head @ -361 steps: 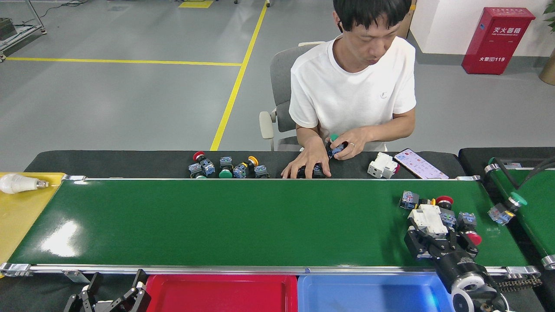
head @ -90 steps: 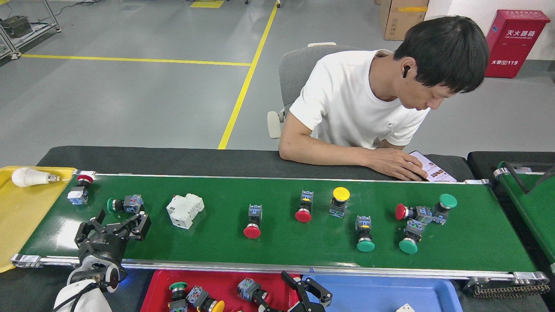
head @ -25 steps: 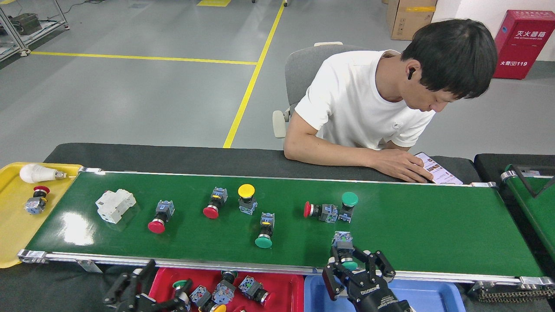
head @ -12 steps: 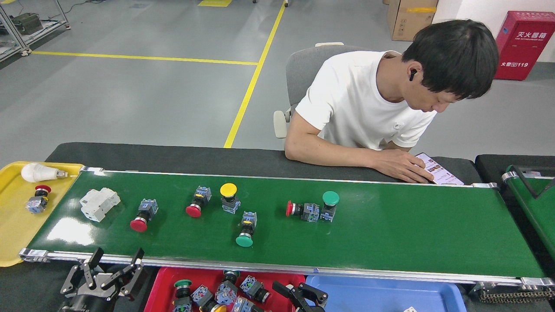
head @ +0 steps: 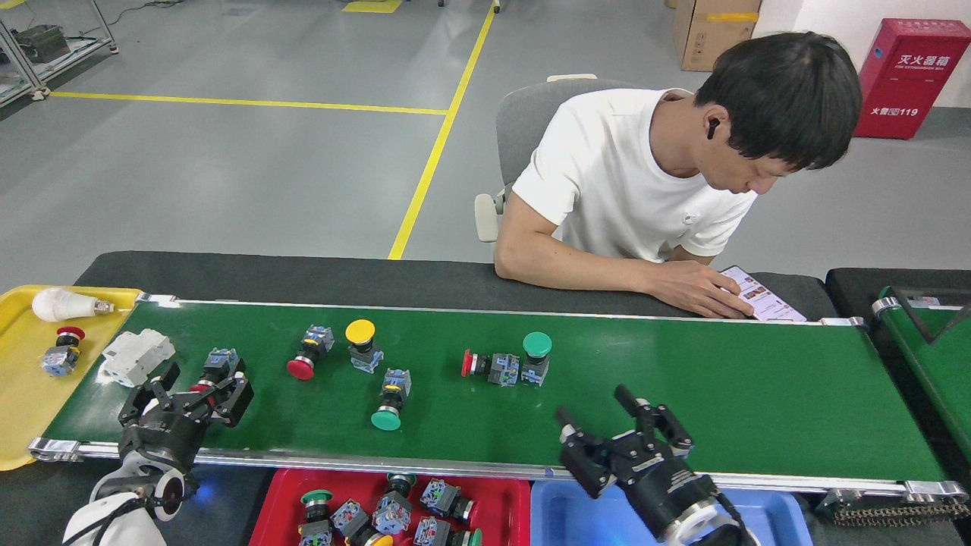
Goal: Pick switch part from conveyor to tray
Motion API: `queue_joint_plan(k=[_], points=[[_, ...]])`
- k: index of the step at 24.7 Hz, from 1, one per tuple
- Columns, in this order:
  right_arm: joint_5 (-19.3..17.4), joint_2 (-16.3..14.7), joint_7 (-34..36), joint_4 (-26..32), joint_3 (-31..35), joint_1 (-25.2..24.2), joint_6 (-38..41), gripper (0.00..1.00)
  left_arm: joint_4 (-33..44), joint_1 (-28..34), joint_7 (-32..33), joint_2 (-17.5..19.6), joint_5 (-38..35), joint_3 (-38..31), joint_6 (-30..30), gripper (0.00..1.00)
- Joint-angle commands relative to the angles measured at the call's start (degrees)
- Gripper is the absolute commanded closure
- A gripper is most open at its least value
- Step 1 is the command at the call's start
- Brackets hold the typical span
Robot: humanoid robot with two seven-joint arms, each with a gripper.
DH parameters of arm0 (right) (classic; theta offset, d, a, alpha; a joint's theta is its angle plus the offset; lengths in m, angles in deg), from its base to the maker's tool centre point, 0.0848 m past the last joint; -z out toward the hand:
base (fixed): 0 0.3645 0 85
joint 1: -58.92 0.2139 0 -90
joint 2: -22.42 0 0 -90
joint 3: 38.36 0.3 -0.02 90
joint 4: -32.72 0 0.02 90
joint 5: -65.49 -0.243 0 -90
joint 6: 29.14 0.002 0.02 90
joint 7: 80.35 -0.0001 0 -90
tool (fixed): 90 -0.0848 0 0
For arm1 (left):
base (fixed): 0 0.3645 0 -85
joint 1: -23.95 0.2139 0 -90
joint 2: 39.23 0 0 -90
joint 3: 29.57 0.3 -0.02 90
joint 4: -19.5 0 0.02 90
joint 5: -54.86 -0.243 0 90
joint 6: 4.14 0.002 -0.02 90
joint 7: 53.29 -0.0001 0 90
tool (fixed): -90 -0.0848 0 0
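Observation:
The conveyor point(head: 721, 394) carries several switch parts: a red-capped one point(head: 220, 362), another red one point(head: 307, 355), a yellow one point(head: 362, 343), a green one point(head: 391, 400), and a red and green pair point(head: 504, 365). My left gripper point(head: 203, 381) is open over the belt's near left part, its fingers either side of the red-capped part. My right gripper point(head: 592, 404) is open above the belt's near edge, with nothing between its fingers. The red tray point(head: 501, 491) below the belt holds several switch parts.
A white breaker block point(head: 136, 355) lies at the belt's left end. The yellow tray point(head: 23, 402) beyond holds a bulb point(head: 57, 305) and a red switch point(head: 62, 353). A blue tray point(head: 561, 516) adjoins the red one. A person's hand point(head: 694, 292) rests on a phone behind the belt.
The parts on the belt have drifted left. My left gripper has moved across from in front of the belt's near edge to the red-capped part. My right gripper has risen from the trays to the belt's near edge.

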Motion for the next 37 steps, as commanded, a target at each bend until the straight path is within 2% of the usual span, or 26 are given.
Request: queue_joint_plan(k=[1,3,4,5,6,7,8,11,13,15,19,24,29,33,35,37], points=[[-0.2,-0.5,2.03,0.93,3.96,0.06,-1.21,0.0,-3.83,-3.22,-2.55,1.87,-0.06,2.9,2.57,0.11],[-0.11,-0.33,4.76,1.54,7.57,-1.0,-2.0,0.0,-7.09,-4.63,-3.61,2.92,0.11,3.87,2.3,0.2],[0.41,-0.24,5.99,2.25,8.63,-2.32,-3.5,0.0,-8.23,-4.72,-4.49,3.36,0.2,3.96,2.22,0.33],[0.5,-0.41,7.4,3.21,8.8,-4.34,-5.96,0.0,-9.03,-4.81,-5.28,3.89,0.2,4.05,2.04,0.6],[0.5,-0.68,9.68,4.36,9.07,-6.71,-7.98,0.0,-9.11,-4.89,-5.54,4.06,0.55,4.05,1.95,0.74],[0.59,-1.12,12.5,5.41,9.33,-8.91,-9.74,0.0,-9.11,-4.81,-5.54,4.24,0.55,3.87,1.43,0.92],[0.59,-1.91,15.4,5.94,9.42,-11.2,-11.58,0.0,-8.94,-4.89,-5.54,4.15,0.82,3.52,0.9,0.95],[1.29,-3.67,19.7,6.03,9.42,-16.47,-12.64,0.0,-7.79,-4.72,-5.72,4.24,4.33,3.61,0.55,0.96],[1.47,-3.93,22.69,6.12,9.42,-18.31,-12.55,0.0,-3.14,-2.52,-5.63,4.06,7.32,4.13,-1.48,0.96],[1.56,-3.75,24.1,6.55,9.42,-18.4,-12.9,0.0,4.67,2.48,-5.63,3.98,7.41,3.96,-3.23,0.96],[1.56,-3.93,21.55,6.38,9.42,-18.23,-12.73,0.0,21.91,14.62,-5.46,3.45,7.32,4.31,-3.67,0.96],[1.56,-3.93,21.37,6.38,9.42,-18.14,-12.81,0.0,41.15,28.41,-5.02,1.43,6.35,10.28,-3.23,0.96],[1.64,-3.67,18.03,6.55,9.42,-18.14,-13.17,0.0,48.1,35.36,-5.63,-1.3,-1.73,15.56,-3.5,0.94],[1.64,-3.75,17.77,6.55,9.42,-18.14,-13.08,0.0,51.09,39.84,-5.81,-0.86,-3.75,19.87,-3.67,0.91],[1.64,-3.84,17.77,6.47,9.42,-18.14,-12.81,0.0,51.62,40.72,-5.72,-1.21,-3.84,19.95,-3.5,0.84],[1.64,-3.84,17.77,6.29,9.42,-18.14,-12.81,0.0,51.62,40.9,-5.72,-1.91,-3.67,19.51,-3.15,0.52]])
